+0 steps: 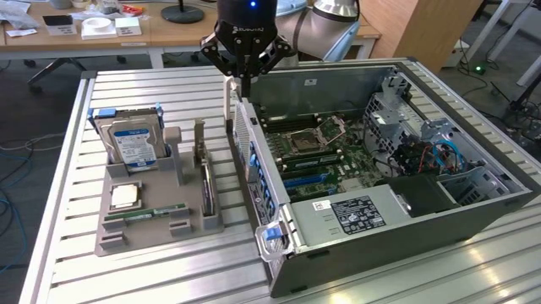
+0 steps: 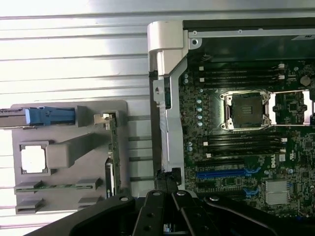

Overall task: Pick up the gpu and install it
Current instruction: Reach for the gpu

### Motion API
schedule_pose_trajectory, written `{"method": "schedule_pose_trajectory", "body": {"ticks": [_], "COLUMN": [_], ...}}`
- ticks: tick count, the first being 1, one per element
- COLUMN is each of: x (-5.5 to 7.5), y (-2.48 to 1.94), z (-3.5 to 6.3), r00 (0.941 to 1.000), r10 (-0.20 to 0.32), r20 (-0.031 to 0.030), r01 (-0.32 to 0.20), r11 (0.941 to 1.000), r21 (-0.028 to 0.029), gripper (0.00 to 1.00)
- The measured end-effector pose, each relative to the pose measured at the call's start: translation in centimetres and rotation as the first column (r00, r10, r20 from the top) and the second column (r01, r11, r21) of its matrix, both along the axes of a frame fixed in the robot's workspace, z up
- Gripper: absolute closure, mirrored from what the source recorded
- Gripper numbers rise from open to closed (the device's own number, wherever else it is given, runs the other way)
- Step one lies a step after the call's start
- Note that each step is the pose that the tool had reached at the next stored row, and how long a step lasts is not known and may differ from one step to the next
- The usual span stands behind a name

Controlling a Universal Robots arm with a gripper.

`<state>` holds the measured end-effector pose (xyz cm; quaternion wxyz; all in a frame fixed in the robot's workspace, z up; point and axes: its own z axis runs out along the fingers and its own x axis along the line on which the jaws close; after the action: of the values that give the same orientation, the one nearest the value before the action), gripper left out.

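The black robot gripper [image 1: 241,77] hung over the rear edge of the open grey tower computer case [image 1: 397,218], its claw pressed together on itself, just above the case's wall beside the green motherboard [image 1: 325,158]. The gpu [image 1: 205,180], a thin green card with a dark face and silver end bracket, stood on edge in the grey plastic holder tray [image 1: 156,231] on the slatted aluminium table [image 1: 152,278], near the case and apart from the gripper. In the wrist view the card [image 2: 112,155] appeared edge-on beside the case wall.

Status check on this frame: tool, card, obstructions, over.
Tool shut, nothing held, above rim of open grey computer case. Thin green expansion card with silver bracket stands on edge in grey tray, untouched. Nothing over card.
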<state>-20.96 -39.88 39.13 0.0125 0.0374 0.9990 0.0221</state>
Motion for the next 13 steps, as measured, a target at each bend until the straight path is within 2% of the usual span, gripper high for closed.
{"method": "schedule_pose_trajectory", "body": {"ticks": [9, 13], "x": [-0.29, -0.86], "y": [0.00, 0.00], "z": [0.00, -0.01], "r00": [1.0000, 1.0000], "r10": [0.000, 0.000], "r20": [0.0000, 0.0001], "r01": [0.000, 0.000], "r11": [1.0000, 1.0000], "r21": [0.0000, 0.0000], "gripper": [0.89, 0.89]}}
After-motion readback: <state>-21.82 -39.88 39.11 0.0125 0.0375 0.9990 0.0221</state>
